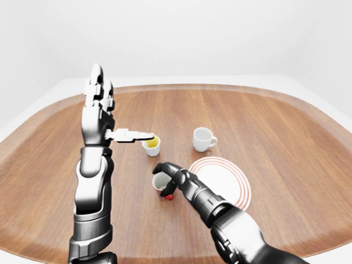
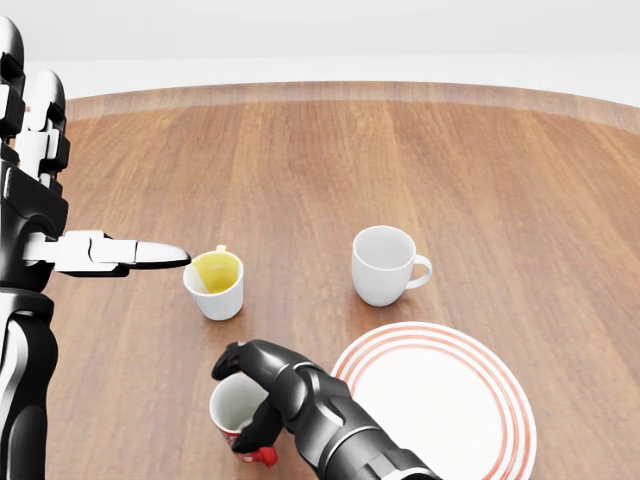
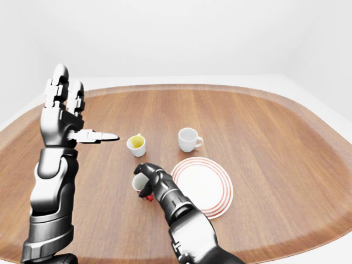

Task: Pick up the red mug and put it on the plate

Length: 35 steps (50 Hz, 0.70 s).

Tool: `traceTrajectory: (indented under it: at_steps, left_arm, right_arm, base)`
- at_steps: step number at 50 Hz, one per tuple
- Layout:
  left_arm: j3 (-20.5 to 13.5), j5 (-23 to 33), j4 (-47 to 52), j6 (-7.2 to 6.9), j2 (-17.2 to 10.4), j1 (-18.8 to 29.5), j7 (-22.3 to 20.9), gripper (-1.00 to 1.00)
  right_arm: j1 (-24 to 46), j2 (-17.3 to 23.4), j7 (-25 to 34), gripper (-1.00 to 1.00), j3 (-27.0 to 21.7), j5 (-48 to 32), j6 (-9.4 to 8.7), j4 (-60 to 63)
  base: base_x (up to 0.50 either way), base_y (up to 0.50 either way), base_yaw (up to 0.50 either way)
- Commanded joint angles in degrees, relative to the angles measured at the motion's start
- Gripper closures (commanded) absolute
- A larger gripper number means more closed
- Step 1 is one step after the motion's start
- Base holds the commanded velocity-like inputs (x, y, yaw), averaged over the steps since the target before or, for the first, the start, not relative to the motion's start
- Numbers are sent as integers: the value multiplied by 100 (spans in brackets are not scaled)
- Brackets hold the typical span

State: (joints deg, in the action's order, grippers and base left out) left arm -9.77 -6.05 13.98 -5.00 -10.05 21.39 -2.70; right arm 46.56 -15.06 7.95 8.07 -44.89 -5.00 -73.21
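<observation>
The red mug, white inside, stands on the wooden table at the bottom of the head view, left of the plate. The plate is white with red rings and lies bare. My right hand comes in from the bottom; its fingers curl over the mug's far rim and its thumb presses the near side by the red handle. My left hand is raised at the left, open, fingers pointing up and thumb pointing right.
A white mug with a yellow inside stands just above the red mug, under my left thumb's tip. A plain white mug stands above the plate. The round table's far edge curves across the top.
</observation>
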Motion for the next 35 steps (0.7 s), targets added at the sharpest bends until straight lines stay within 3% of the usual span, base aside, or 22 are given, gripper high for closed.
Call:
traceTrajectory:
  at_steps: [1,35]
  left_arm:
    - [-8,-11,22,0,-3,-6,3,-100]
    - [-3,-2,64,0,-8,-9,15,-100]
  right_arm:
    - [-14,2,-39,100,20,-68,0,-14]
    - [226,303,233,100,-41,188,0,566]
  base:
    - [0,0,0]
    - [0,0,0]
